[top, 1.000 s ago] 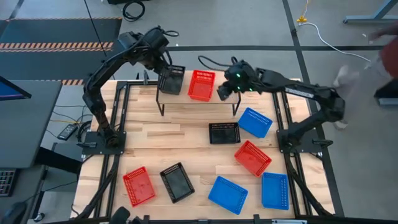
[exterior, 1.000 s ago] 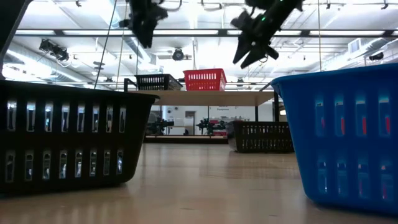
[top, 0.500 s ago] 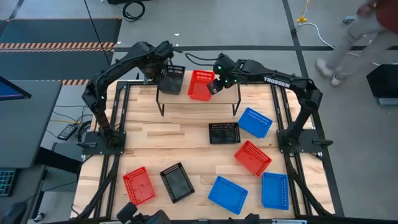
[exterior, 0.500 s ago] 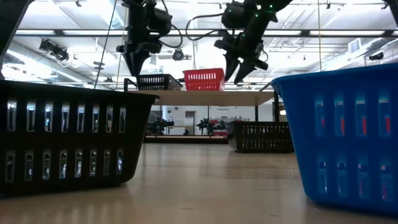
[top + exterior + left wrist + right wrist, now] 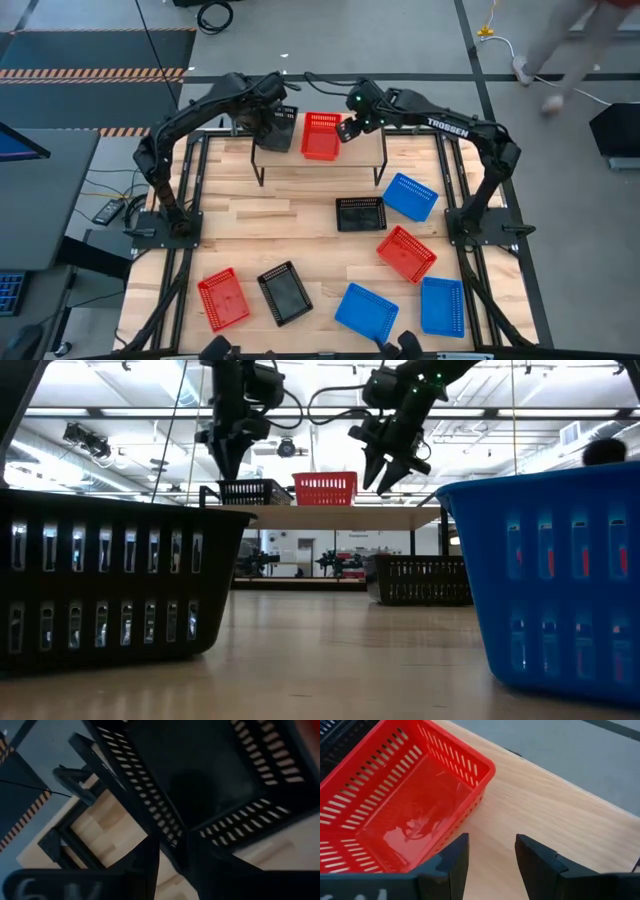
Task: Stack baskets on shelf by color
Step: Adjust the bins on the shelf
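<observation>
With right tool (image 5: 490, 865) released beside the red basket (image 5: 402, 802), I'd pinch its thin rim: light, stiff mesh; left tool's state unclear.

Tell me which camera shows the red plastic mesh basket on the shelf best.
The right wrist view: the red plastic mesh basket fills its left part, floor and slotted walls visible. The high view shows it small on the wooden shelf; the low view shows one side; the left wrist only an edge.

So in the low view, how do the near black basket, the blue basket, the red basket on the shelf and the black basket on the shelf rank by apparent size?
1. Near black basket
2. Blue basket, cut off by the picture's edge, so unsure against the first
3. Red basket on the shelf and black basket on the shelf: they look alike.

Nearness to the camera drives the differences.
</observation>
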You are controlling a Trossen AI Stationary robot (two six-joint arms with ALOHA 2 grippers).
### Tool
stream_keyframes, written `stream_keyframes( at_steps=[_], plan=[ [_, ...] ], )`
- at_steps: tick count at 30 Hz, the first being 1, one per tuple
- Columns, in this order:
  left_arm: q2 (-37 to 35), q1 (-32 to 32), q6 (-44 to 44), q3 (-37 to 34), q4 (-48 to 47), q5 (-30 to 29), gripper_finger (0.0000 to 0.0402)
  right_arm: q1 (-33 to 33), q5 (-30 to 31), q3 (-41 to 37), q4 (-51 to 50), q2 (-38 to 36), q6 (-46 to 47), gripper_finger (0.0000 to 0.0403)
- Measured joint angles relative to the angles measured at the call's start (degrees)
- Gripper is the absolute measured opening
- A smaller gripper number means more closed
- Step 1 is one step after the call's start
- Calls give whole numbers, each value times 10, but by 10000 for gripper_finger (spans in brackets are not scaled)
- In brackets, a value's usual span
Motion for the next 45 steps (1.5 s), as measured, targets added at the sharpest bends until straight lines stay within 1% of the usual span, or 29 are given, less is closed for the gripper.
stream_keyframes(
  at_steps=[4,11,13,17,23,25,29,37,41,45],
  plan=[
    [0,-19,-33,0,0,14,105,-9,-9,0,2,0,-14,165],
    [0,-55,-76,0,-5,17,105,-19,-31,0,1,0,-41,165],
    [0,-63,-80,0,-5,7,105,-21,-39,0,1,0,-49,165],
    [0,-77,-94,0,-5,-32,105,-20,-44,0,1,0,-62,165],
    [0,-87,-111,0,-6,-29,105,-20,-64,0,1,0,-83,165],
    [1,-90,-76,0,0,-29,105,-20,-74,0,-1,0,-87,165],
    [2,-90,75,1,-4,-29,105,-20,-85,0,-11,0,-108,165],
    [2,-87,309,1,-30,-29,105,-20,-87,0,-70,-1,-127,165],
    [2,-82,383,1,-13,-23,105,-20,-87,0,-82,-1,-127,165],
    [2,-69,427,1,8,-2,105,-20,-87,-1,-87,-7,-121,165]
  ],
)
